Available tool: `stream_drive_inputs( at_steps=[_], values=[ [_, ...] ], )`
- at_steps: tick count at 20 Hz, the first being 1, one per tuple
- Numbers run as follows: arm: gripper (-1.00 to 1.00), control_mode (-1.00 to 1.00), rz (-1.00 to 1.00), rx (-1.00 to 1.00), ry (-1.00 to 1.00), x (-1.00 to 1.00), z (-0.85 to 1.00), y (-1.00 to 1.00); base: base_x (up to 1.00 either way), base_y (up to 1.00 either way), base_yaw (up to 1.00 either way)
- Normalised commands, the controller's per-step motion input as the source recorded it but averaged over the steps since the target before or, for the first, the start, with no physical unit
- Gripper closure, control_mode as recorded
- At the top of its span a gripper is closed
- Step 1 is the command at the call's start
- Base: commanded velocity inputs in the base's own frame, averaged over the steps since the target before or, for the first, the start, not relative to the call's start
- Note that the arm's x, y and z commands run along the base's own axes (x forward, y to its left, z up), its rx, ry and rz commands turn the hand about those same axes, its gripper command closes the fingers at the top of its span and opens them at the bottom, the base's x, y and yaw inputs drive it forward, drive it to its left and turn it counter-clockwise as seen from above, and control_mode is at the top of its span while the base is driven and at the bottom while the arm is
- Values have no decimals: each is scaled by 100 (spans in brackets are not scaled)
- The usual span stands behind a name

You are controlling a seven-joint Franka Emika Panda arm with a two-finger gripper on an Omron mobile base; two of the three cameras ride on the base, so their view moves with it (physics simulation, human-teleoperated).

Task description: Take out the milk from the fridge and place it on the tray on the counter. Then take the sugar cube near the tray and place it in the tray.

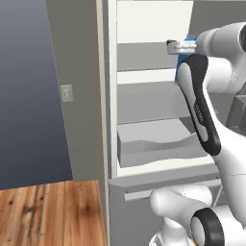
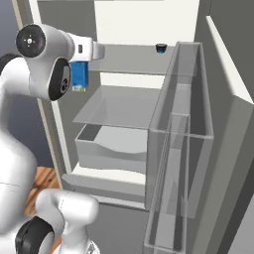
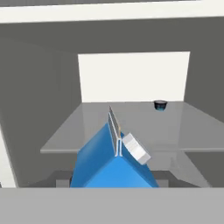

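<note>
The milk [image 3: 111, 164] fills the lower middle of the hand view, a blue carton seen from above, its gable ridge running away from the camera and a pale cap stub on the right-hand slope. It sits directly in front of the hand, on the line the jaws point along, with nothing between them. In the right base view the same carton [image 2: 79, 76] shows as a blue block just below the wrist, in front of the left end of the fridge's [image 2: 149, 30] grey shelf [image 2: 124, 106] rather than deep on it. In the left base view a sliver of blue [image 1: 182, 60] peeks out behind the forearm near the upper shelf.

The fingertips are not visible, so the pictures cannot settle whether the jaws are spread around the carton or already pinching its sides. The carton stands upright, its long axis vertical, and the hand is level with it.

A small dark cup [image 3: 160, 105] sits at the back of the shelf, well apart from the carton. Judging from this, the coming move turns on drawing the carton straight out past the shelf edge and the open door's clear bins [image 2: 181, 149] on the right, which looks the tighter side.
</note>
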Motion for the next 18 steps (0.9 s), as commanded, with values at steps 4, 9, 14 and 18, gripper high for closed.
stream_drive_inputs(
  at_steps=[4,9,14,18],
  values=[
    [100,-100,0,0,0,-100,-29,6,0,0,0],
    [100,-100,1,0,0,-80,-89,20,0,0,0],
    [100,-100,1,0,1,-36,-88,9,0,0,0],
    [100,-100,0,0,6,-13,-59,3,0,0,0]
  ],
)
